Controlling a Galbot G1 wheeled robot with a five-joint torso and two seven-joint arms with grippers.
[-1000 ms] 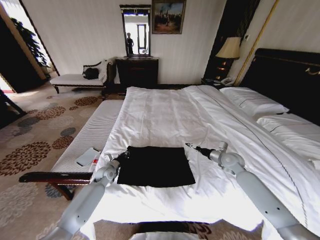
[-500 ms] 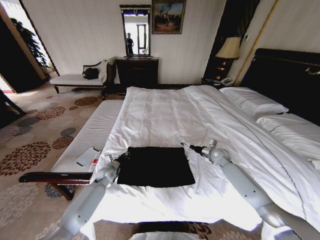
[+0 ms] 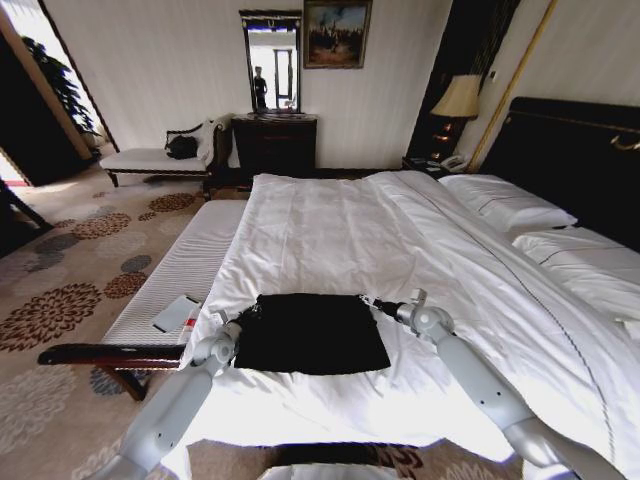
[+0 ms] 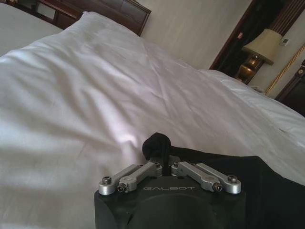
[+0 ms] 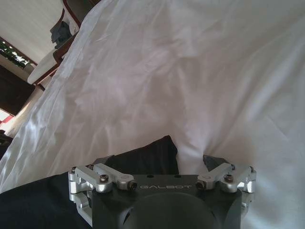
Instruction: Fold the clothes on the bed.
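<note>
Both grippers at T-shirt (image 3: 312,333) far corners on bed (image 3: 330,230) — left gripper (image 3: 246,312) pinched on fabric, right gripper (image 3: 367,301) spread wide around its corner.

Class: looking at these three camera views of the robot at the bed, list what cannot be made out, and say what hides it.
- Black soft T-shirt: any chest lettering, folded under in the head view.
- Left gripper: fingertips buried in a bunched black corner.
- Right gripper: whether its open fingers touch the shirt corner, its housing blocks this.
- Large white-sheeted bed: right side cut off by the frame.
</note>
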